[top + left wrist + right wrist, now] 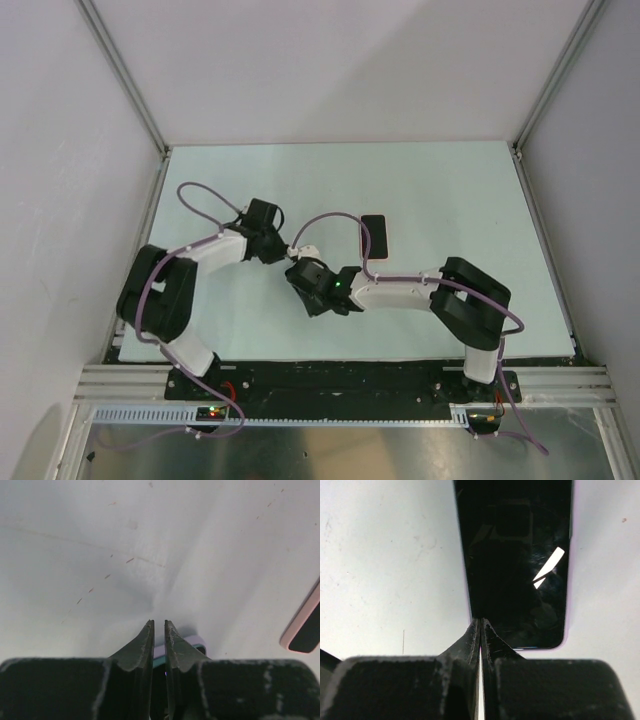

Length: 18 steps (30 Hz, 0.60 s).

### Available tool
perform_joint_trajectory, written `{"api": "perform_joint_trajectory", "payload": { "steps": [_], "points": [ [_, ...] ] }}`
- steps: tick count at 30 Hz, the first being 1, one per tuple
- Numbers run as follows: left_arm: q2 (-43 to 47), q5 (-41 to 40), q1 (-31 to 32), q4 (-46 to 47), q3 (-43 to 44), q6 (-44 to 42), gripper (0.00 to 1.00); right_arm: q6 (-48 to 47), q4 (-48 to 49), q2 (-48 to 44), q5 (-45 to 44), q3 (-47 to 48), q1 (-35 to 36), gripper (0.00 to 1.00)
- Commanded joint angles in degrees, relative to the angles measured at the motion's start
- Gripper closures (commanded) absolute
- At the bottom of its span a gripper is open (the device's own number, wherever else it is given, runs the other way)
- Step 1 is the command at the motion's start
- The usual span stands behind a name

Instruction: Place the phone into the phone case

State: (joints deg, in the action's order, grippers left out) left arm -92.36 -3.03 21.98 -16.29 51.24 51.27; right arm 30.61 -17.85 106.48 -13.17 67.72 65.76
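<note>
The phone (515, 565) lies flat, screen up, mid-table (450, 200). Its pale rim (568, 580) may be the case; I cannot confirm it. The right claw (481, 622) is pressed shut and empty, tips at the phone's near corner, seemingly to nudge it. The left claw (159, 625) is narrowed to a slit above a pale lilac piece (182, 645); whether it pinches this, I cannot tell.

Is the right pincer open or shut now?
Shut. The right pincer shows fingertips meeting, barely a slit, nothing visible between them, at the phone edge.
</note>
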Motion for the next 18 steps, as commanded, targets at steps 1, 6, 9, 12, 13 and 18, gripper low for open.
{"api": "perform_joint_trajectory", "payload": {
  "steps": [1,6,9,12,13,18],
  "points": [
    [-4.15,2.15,-0.2,0.71,3.89,-4.63,0.82,0.34,-0.01,-2.94,1.53,-1.05,-2.68,1.0],
    [-4.72,1.99,1.05,0.84,2.57,-3.62,0.84,0.43,-0.56,-5.54,0.61,-0.93,-4.18,1.0],
    [-3.3,1.42,2.18,0.99,0.01,-1.9,0.86,0.07,0.19,-6.9,0.22,-0.88,-4.86,1.0],
    [-0.62,0.61,3.85,1.81,-3.19,-0.02,0.87,-0.34,1.07,-8.35,-0.16,-0.86,-6.08,0.93],
    [0.21,0.37,4.3,2.11,-4.54,0.9,0.88,-0.58,1.33,-8.68,-0.09,-0.89,-6.52,0.91],
    [6.45,-0.7,7.43,4.2,-11.52,5.46,0.9,-2.23,2.56,-9.53,1.0,-0.96,-8.53,0.81]
  ]
}}
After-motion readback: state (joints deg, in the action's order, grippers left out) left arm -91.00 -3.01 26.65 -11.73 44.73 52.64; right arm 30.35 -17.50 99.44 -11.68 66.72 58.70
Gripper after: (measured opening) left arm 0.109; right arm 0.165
